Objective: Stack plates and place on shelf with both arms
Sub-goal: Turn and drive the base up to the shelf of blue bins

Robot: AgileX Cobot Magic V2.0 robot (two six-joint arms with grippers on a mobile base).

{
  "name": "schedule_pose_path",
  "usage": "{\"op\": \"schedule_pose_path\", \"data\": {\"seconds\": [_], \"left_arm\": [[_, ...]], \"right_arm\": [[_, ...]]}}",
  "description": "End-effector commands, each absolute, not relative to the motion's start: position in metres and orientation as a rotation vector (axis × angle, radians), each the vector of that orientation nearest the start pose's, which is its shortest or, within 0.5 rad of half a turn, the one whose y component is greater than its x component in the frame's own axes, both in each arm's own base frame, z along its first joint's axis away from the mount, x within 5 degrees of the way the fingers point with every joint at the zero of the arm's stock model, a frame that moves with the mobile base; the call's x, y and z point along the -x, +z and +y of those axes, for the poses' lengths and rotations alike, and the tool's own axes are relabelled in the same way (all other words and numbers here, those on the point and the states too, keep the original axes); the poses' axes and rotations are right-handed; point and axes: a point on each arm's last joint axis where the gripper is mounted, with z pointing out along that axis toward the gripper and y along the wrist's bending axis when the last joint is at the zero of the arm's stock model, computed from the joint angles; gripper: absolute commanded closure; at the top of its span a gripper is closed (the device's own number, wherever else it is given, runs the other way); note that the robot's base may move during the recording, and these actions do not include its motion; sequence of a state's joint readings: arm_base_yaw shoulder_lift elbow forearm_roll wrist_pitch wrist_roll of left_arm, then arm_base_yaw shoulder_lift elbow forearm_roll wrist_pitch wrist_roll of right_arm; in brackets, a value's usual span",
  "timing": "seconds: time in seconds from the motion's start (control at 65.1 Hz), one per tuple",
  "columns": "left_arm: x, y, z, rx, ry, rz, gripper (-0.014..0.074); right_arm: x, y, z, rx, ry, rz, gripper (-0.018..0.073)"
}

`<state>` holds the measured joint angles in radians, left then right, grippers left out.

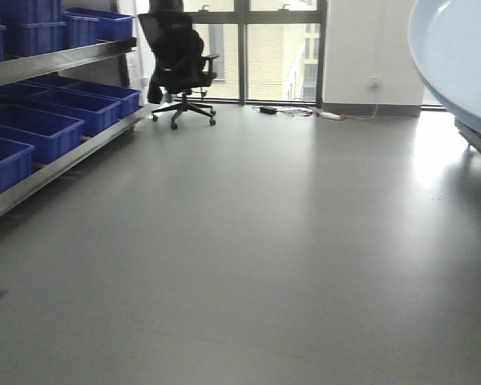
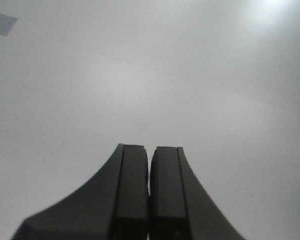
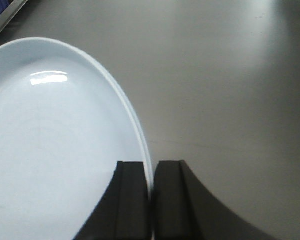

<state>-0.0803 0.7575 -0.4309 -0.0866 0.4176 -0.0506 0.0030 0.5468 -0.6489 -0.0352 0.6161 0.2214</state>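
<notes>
plate (image 3: 55,150): pinched by its low raised rim in the right claw (image 3: 152,172), both black fingers pressed onto the thin edge. spreads away to the left of that claw, glossy pale bluish-white, wide flat bottom facing up, one bright glint near the far side. held above the grey floor (image 3: 225,75), with bare floor ahead and to the right of the claw. same plate (image 1: 461,56) in the front view only as a pale curved slab at the top right.

left claw (image 2: 150,150): pressed together, fingers touching each other, over plain pale floor. small dark patch (image 2: 1,22) far ahead and to its left.

blue bins (image 1: 32,132): ranked on both tiers of a metal shelf (image 1: 56,61) along the left wall, well apart from either claw. contents impossible to tell at this angle. black office chair (image 1: 180,64) beyond the bins, by the window (image 1: 260,48).
</notes>
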Motion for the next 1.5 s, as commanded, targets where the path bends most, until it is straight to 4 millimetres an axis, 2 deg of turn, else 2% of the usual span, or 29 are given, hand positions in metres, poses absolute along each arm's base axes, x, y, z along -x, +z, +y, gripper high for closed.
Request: {"op": "schedule_pose_path", "data": {"seconds": [0.0, 1.489], "left_arm": [[-0.1479, 0.2662, -0.0157, 0.042, -0.168, 2.130, 0.0512], [-0.1479, 0.2662, -0.0157, 0.042, -0.168, 2.130, 0.0512]], "right_arm": [[-0.1070, 0.3516, -0.0019, -0.188, 0.109, 1.868, 0.0531], [-0.1070, 0.3516, -0.0019, -0.188, 0.109, 1.868, 0.0531]]}}
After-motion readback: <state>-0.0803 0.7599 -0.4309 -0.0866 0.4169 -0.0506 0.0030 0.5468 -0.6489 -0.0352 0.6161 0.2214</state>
